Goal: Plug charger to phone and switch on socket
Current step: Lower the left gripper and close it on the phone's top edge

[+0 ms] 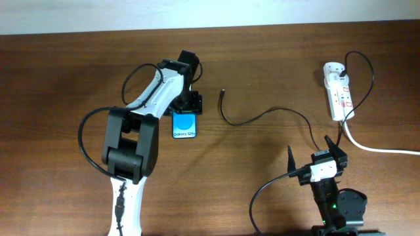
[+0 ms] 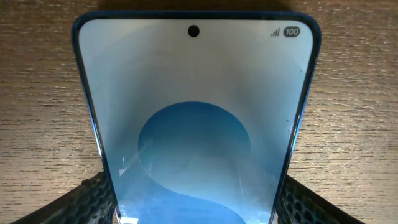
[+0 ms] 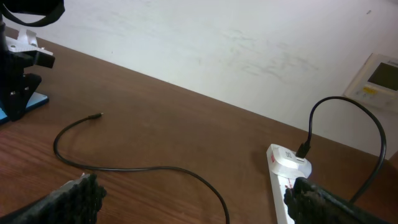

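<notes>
Left arm is reaching over the left half of the table (image 1: 275, 46). The left claw (image 1: 189, 105) is sitting over the far end of the phone (image 1: 186, 126). The phone is lying flat, left of centre, screen up and glowing blue, with the "Galaxy S25" text at its near end. In the left wrist view the phone is filling the frame between the two ribbed pads (image 2: 87, 200), one beside each long edge, so the left claw is still mostly open and closing on the phone.

The charger (image 1: 262, 117) is lying loose on the table to the right of the phone. Its plug tip (image 1: 223, 92) is pointing toward the far side, near the phone but not touching it. From there the cable is curving right toward the right claw (image 1: 315, 156), then looping up and over to the far end of the socket (image 1: 338, 92), where it is plugged in.

The socket is lying at far right, long axis running near to far, red-marked switches facing up. The switch position is too small to read. A thick white cord (image 1: 380, 149) is running from its near end off the right edge.

The right claw is hovering at near right with jaws spread wide, gripping nothing. The charger cable is passing close by its fingers
</notes>
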Robot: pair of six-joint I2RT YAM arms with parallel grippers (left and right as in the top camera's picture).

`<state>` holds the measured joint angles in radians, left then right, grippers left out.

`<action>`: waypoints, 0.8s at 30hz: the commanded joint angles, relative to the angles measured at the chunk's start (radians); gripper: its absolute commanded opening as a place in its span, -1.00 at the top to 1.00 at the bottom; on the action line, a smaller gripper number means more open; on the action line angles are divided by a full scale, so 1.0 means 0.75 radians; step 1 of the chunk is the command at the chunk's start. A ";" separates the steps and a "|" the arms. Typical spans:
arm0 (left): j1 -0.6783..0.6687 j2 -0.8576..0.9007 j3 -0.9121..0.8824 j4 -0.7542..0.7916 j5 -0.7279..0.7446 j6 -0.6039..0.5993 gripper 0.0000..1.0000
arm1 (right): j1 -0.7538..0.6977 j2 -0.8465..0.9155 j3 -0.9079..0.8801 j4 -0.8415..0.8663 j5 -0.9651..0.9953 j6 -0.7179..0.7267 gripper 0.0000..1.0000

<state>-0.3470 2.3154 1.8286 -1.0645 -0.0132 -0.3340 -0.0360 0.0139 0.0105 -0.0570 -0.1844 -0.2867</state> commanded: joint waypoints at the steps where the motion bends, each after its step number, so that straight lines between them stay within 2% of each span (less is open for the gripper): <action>1: -0.008 0.036 -0.038 0.041 -0.018 -0.019 -0.51 | -0.005 -0.010 -0.007 -0.009 -0.008 0.018 -0.97; 10: 0.002 0.036 0.001 0.036 -0.012 -0.018 -0.53 | -0.005 -0.010 -0.007 -0.009 -0.008 0.018 -0.97; 19: 0.007 0.035 0.206 -0.140 -0.011 -0.018 -0.52 | -0.005 -0.010 -0.007 -0.009 -0.008 0.018 -0.97; 22: 0.007 0.035 0.247 -0.181 -0.011 -0.018 -0.47 | -0.005 -0.010 -0.007 -0.009 -0.008 0.018 -0.97; 24: 0.007 0.035 0.273 -0.200 -0.011 -0.018 -0.33 | -0.005 -0.010 -0.007 -0.009 -0.008 0.018 -0.97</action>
<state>-0.3466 2.3463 1.9820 -1.1992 -0.0154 -0.3378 -0.0360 0.0139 0.0105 -0.0566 -0.1844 -0.2871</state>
